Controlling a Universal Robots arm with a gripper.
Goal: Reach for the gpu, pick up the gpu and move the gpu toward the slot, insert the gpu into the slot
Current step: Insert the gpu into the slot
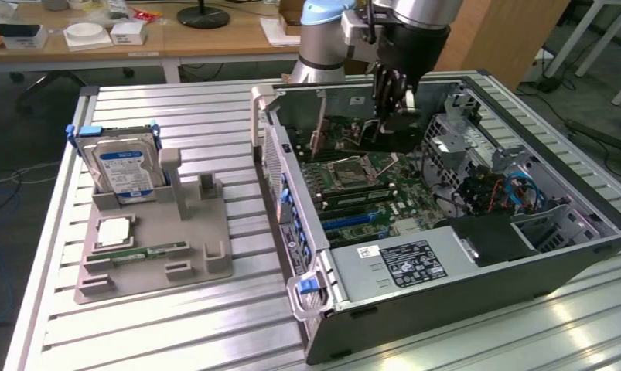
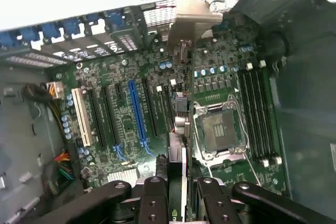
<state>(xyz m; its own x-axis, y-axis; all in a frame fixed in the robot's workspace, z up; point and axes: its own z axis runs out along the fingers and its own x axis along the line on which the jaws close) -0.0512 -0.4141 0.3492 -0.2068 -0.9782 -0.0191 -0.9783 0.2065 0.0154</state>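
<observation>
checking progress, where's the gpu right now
The gpu is held in the gripper inside the open computer case, above the motherboard at the case's far end, towards the exterior view's right of the hard drive.

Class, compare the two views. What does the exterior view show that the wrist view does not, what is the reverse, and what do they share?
Exterior, not wrist: the hard drive upright in a grey holder on the slatted table.
Wrist, not exterior: the white expansion slot and the metal end bracket of the gpu.
Both: the jaws closed on the gpu over the motherboard, with its CPU socket and blue slot.
</observation>
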